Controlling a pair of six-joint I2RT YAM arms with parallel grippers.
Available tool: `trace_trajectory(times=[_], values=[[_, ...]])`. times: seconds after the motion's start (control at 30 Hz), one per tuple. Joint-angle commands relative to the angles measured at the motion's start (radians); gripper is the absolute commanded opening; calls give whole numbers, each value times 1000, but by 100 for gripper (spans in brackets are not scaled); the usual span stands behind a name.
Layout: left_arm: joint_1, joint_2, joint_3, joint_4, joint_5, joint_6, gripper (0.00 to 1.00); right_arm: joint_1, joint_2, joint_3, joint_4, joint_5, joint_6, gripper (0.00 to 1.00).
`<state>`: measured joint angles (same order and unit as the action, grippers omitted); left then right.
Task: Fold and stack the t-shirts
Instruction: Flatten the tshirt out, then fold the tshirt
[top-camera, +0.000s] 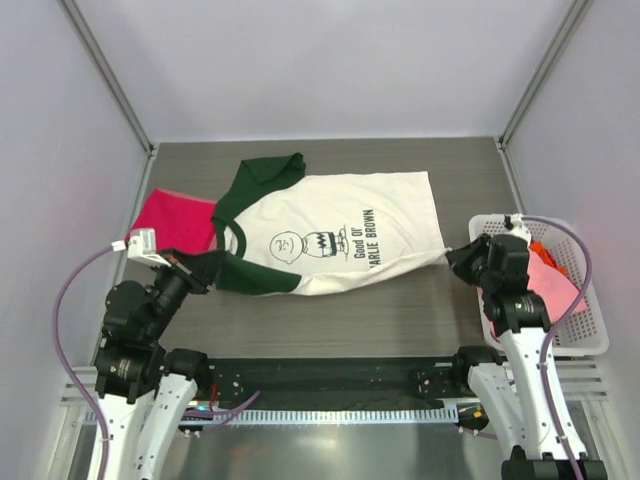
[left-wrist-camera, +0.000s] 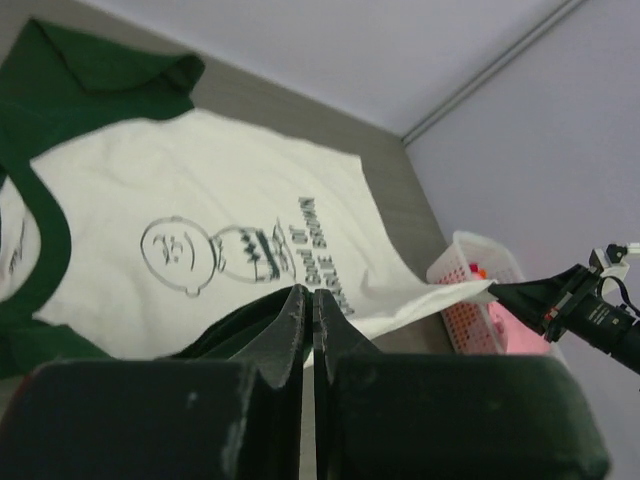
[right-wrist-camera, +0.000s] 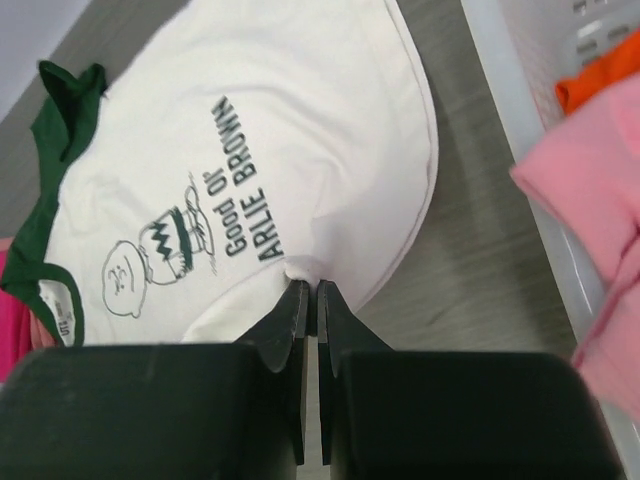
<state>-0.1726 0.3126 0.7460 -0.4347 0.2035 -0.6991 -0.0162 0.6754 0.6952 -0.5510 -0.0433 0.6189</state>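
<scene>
**Cream-white t-shirt (top-camera: 340, 235), held at two points**

Location: spread print-up across the middle of the table (top-camera: 400, 320), collar to the left.
Left gripper (top-camera: 205, 268): fingers pressed together on the near dark green sleeve.
Right gripper (top-camera: 452, 257): fingers pinched on the near hem corner, the cloth drawn to a point.
Magenta-red t-shirt (top-camera: 175, 222): flat at the left, one edge under the collar end.
Pink t-shirt (top-camera: 555, 280): in the white basket (top-camera: 590, 340), far right.

The cream-white t-shirt (right-wrist-camera: 300, 100) bears black print reading "Good Ol'" over "ARLIE BROWN", the first letters hidden.
</scene>
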Motion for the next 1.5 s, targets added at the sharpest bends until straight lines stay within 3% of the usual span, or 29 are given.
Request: trace_trajectory(times=[0.0,0.2,0.37,0.57,0.87,1.1,1.47], values=[[-2,-23,-46,-129,92,-37,0,-4,-89,-103,-56,17,65,1],[-1,-127,-11,-306,42,-48,0,-4,-232,-161,-153,20,148,1],[-1,-92,-7,-354,-39,-79,0,-2,-206,-183,-156,34,144,2],[-1,46,15,-274,-75,-40,0,-2,-14,-157,-77,16,101,1],[-2,285,105,-127,-128,-3,0,-2,197,-73,-4,120,48,1],[-1,384,121,-3,-177,-5,0,-2,308,-5,43,178,28,1],[-2,620,254,63,-228,85,0,-2,478,58,120,178,-15,1]])
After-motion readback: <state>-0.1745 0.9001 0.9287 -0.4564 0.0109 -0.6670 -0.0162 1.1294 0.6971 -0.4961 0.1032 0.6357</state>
